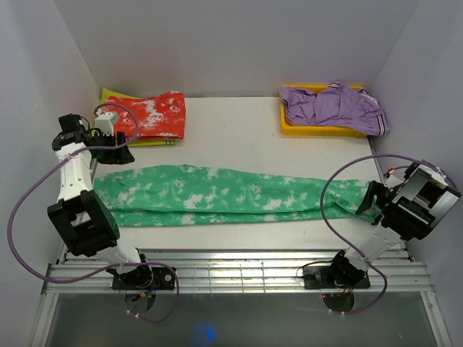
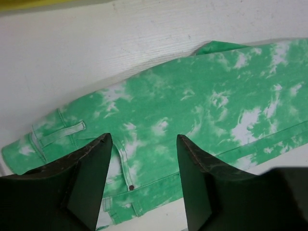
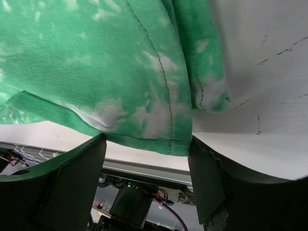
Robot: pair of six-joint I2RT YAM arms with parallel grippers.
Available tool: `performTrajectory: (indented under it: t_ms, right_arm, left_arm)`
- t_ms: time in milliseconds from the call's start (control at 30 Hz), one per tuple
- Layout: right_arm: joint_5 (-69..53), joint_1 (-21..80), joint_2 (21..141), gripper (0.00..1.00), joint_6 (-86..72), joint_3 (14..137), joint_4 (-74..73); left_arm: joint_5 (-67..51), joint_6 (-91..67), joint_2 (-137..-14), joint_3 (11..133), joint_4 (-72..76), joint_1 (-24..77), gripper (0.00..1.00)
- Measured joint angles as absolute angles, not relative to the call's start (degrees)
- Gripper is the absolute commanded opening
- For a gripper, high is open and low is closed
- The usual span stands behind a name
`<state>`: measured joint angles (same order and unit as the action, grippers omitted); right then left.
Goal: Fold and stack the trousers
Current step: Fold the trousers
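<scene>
Over the waistband end of the green tie-dye trousers (image 1: 231,195) hovers left gripper (image 2: 144,144), jaws wide, empty; right gripper (image 3: 147,142) over the hem end (likewise gaping, holding nothing).

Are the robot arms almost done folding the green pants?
Not nearly. The trousers lie stretched long across the table, legs seemingly laid one over the other. Both grippers are open: left gripper over the waist end, right gripper at the hems. Folding them short and stacking is left.
</scene>
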<state>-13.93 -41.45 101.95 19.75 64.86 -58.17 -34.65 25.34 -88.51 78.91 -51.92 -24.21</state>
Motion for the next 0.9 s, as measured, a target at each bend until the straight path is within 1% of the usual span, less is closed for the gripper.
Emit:
performTrajectory:
  t_ms: [167,200,267,300,400,433,567,633,800,867,900]
  right_arm:
    - [-13.6,-41.5,100.8,0.74,21.4,63.3,-57.7]
    - [-13.5,-41.5,100.3,0.74,21.7,63.2,-57.7]
    - [-13.3,-41.5,99.3,0.74,22.4,63.2,-57.8]
    - [-13.1,-41.5,98.6,0.74,22.9,63.2,-57.9]
    - [-12.7,-41.5,97.3,0.74,23.9,63.2,-58.2]
    - [-12.7,-41.5,96.9,0.74,24.3,63.2,-58.3]
    - [-12.7,-41.5,96.7,0.74,25.3,64.0,-59.1]
    - [-12.7,-41.5,96.7,0.76,26.0,64.7,-59.6]
    - [-13.2,-41.5,96.7,0.75,26.8,65.4,-60.4]
    - [-13.9,-41.4,96.8,0.74,27.0,65.4,-61.1]
    - [-14.4,-41.3,96.8,0.72,27.0,65.4,-61.5]
  left_arm:
    - [-31.9,23.3,-97.1,77.6,-52.5,-24.2,0.62]
    - [-31.2,22.7,-97.9,75.9,-52.2,-24.2,0.57]
    - [-29.7,21.4,-98.4,72.3,-52.3,-24.2,0.52]
    - [-28.9,21.0,-98.4,70.9,-52.2,-24.2,0.47]
    - [-26.6,20.0,-98.4,67.5,-51.4,-24.2,0.41]
    - [-25.1,19.8,-98.3,66.3,-50.3,-24.2,0.36]
    - [-17.8,19.3,-99.5,62.6,-47.8,-24.6,0.31]
    - [-17.2,18.6,-101.9,64.8,-49.0,-25.5,0.29]
    - [-14.1,18.1,-110.0,76.1,-51.3,-29.3,0.30]
    - [-13.3,18.0,-112.0,79.4,-50.7,-30.2,0.30]
    - [-13.0,17.8,-112.4,80.0,-50.3,-30.5,0.31]
